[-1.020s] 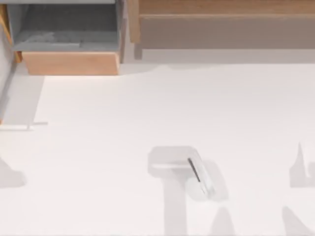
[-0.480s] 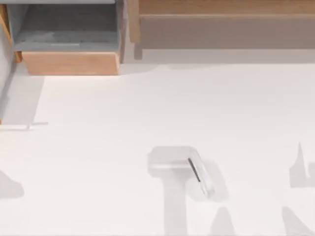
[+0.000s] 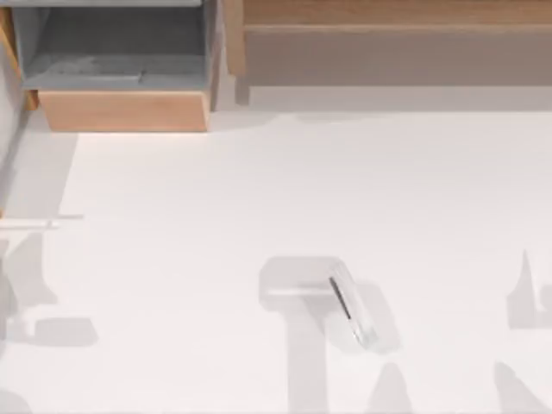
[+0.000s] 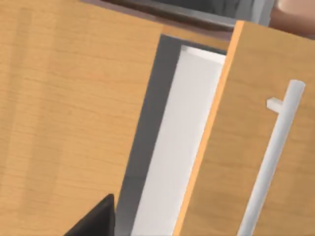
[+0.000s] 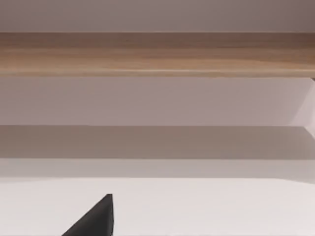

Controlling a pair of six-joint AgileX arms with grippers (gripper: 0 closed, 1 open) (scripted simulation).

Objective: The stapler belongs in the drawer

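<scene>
The stapler (image 3: 349,306), pale grey-white with a thin dark strip along its side, lies tilted on the white table right of centre in the top view, with nothing touching it. The drawer (image 3: 125,110) stands pulled out at the back left; its tan front panel faces the table and its grey floor (image 3: 112,52) is bare. A dark part of my left gripper (image 4: 93,219) shows in the left wrist view, close to tan wood panels. A dark part of my right gripper (image 5: 93,216) shows in the right wrist view, above the white table and facing the shelf.
A wide brown wooden shelf (image 3: 388,34) runs along the back right and also spans the right wrist view (image 5: 157,54). In the left wrist view a tan wood panel carries a white bar handle (image 4: 275,147). Arm shadows lie at the table's left and right edges.
The shadow at the left edge of the top view has grown and shifted right and toward the back. The stapler and the drawer have not moved.
</scene>
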